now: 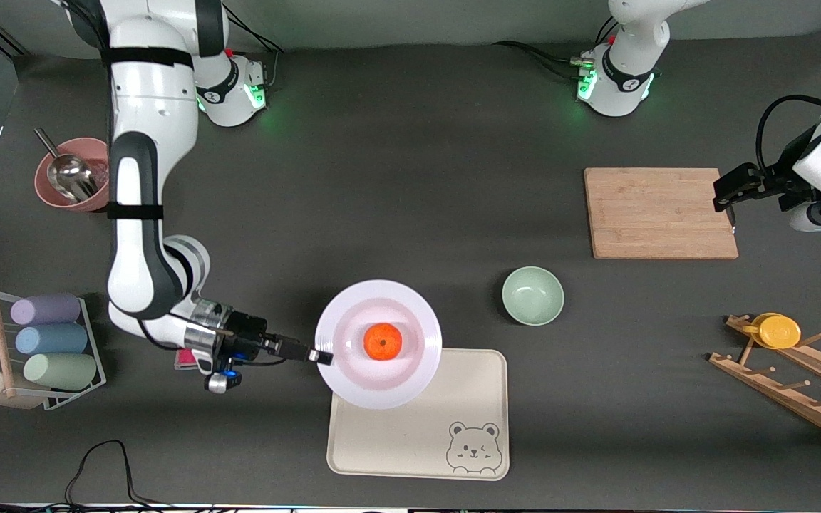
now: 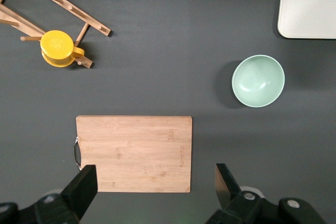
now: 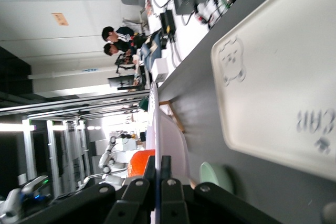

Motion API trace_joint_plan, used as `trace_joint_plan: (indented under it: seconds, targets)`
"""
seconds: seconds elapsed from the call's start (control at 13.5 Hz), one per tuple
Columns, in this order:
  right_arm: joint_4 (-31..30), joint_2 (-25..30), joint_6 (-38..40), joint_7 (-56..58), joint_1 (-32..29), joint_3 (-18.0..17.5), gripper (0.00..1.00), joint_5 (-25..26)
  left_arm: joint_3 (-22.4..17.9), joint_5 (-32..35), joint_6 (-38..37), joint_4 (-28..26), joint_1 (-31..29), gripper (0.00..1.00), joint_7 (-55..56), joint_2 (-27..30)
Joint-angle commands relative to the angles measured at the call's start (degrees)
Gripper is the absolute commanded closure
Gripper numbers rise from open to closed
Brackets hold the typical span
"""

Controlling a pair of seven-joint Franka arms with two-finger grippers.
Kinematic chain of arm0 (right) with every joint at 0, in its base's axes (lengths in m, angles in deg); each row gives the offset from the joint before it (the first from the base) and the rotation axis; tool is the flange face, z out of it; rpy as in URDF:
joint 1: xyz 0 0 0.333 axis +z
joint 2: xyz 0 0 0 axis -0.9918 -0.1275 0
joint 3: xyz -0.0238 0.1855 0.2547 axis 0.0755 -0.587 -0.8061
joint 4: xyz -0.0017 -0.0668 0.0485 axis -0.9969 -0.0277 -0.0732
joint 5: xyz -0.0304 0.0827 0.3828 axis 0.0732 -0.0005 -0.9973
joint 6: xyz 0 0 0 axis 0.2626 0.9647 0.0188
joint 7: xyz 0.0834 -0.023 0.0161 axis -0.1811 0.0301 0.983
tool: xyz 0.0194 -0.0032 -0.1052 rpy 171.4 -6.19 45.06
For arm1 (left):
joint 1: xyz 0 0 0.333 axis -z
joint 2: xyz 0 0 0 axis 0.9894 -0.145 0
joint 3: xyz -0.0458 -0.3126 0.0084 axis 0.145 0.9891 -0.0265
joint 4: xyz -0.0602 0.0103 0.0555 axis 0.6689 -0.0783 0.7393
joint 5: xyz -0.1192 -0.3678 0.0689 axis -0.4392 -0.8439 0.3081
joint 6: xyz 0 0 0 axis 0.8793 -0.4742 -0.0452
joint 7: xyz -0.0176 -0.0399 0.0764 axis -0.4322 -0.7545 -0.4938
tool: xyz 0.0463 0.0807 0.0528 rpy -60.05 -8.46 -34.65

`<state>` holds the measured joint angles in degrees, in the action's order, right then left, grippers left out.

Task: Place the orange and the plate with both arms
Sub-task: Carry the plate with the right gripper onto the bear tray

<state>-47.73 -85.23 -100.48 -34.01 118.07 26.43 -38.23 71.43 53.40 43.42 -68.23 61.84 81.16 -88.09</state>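
Plate (image 1: 379, 343): glossy white, wide rim, held over the table with one edge above the bear tray (image 1: 417, 417); we judge it stiff, breakable and slick at the glaze.
Orange (image 1: 382, 341): 1 small fruit in the plate's shallow centre; light and round, we expect it to roll if the plate tips.
Right gripper (image 1: 323, 356): pinched on the plate's rim at the right arm's end, fingers (image 3: 159, 182) pressed on the thin edge.
Hold point: rim only; we would keep it level, since 1 edge grip leaves the load hanging.
Left gripper (image 2: 152, 182): spread, waiting over the cutting board (image 1: 660, 212).
Bowl (image 1: 532, 295): pale green, beside the tray.
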Motion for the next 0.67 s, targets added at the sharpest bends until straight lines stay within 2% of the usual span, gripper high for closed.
trace_joint_plan:
  seconds: [0.0,0.15,0.22,0.37,0.59]
  targets:
    - [14.5,-11.0,-3.4,-3.2,-3.7,-1.1,1.0,-4.3,-0.2,-1.0,0.9,-1.5,-0.6,0.0,-1.5,1.8]
    - [22.8,-17.2,-7.6,-3.2,-6.1,-3.0,1.0,-5.9,-0.2,-1.0,1.0,-1.5,-0.6,0.0,-1.5,1.8]
    - [25.6,-19.1,-9.8,-3.2,-7.7,-5.6,1.0,-6.0,-0.2,-1.0,1.0,-1.5,-0.6,0.0,-1.4,1.8]
    - [28.3,-21.3,-14.1,-2.1,-9.8,-11.4,1.0,-5.9,-0.2,-1.0,1.0,-1.6,-0.6,0.0,-1.4,1.7]
    - [30.7,-24.2,-19.0,1.0,-9.6,-13.0,1.0,-5.9,-0.2,-1.0,1.0,-1.6,-0.6,0.0,-1.4,1.8]
